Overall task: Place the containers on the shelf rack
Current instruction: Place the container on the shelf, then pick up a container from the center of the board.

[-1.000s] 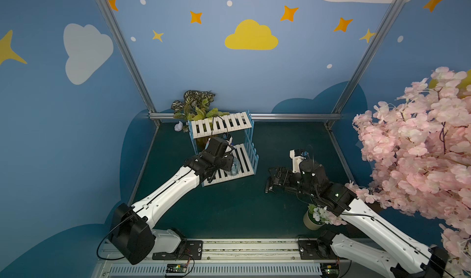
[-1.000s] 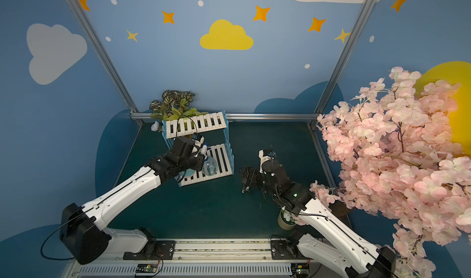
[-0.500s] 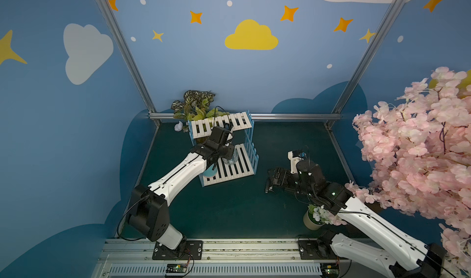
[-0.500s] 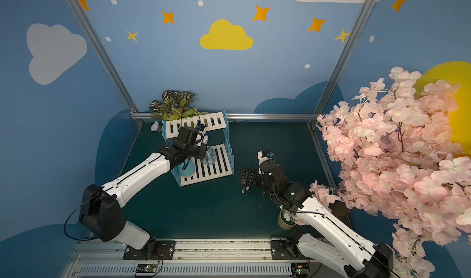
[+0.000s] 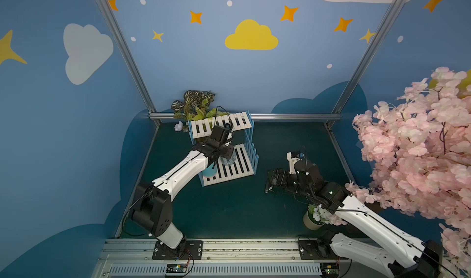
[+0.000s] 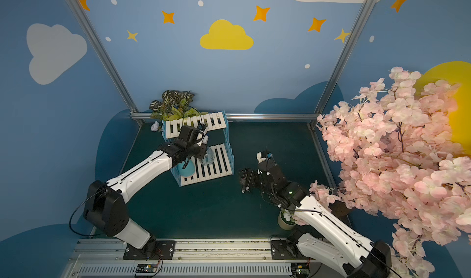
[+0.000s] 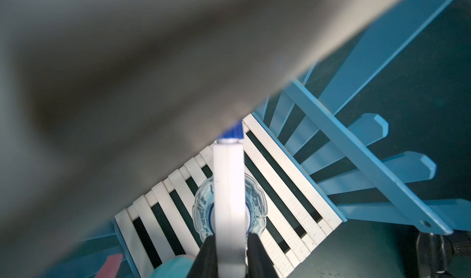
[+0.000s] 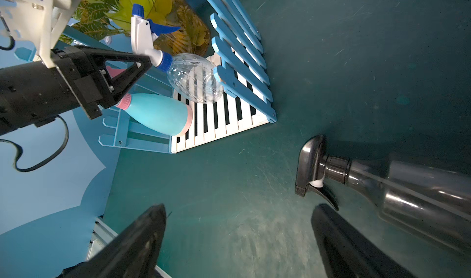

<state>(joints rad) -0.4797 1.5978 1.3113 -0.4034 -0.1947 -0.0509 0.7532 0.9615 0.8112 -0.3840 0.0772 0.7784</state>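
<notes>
Clear bottle (image 8: pixel 193 78) on the shelf rack (image 8: pixel 242 60) could topple if left gripper (image 8: pixel 147 60), grip unclear, lets go off-level; right gripper (image 8: pixel 239 213) gapes.

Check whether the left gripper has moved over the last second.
Yes. In a top view, the left gripper has shifted toward the back wall, closer to the top shelf.

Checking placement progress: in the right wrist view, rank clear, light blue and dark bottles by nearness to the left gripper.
1. Clear bottle, between the left gripper's jaws.
2. Light blue bottle, beside it on the rack.
3. Dark bottle, away on the table.
</notes>
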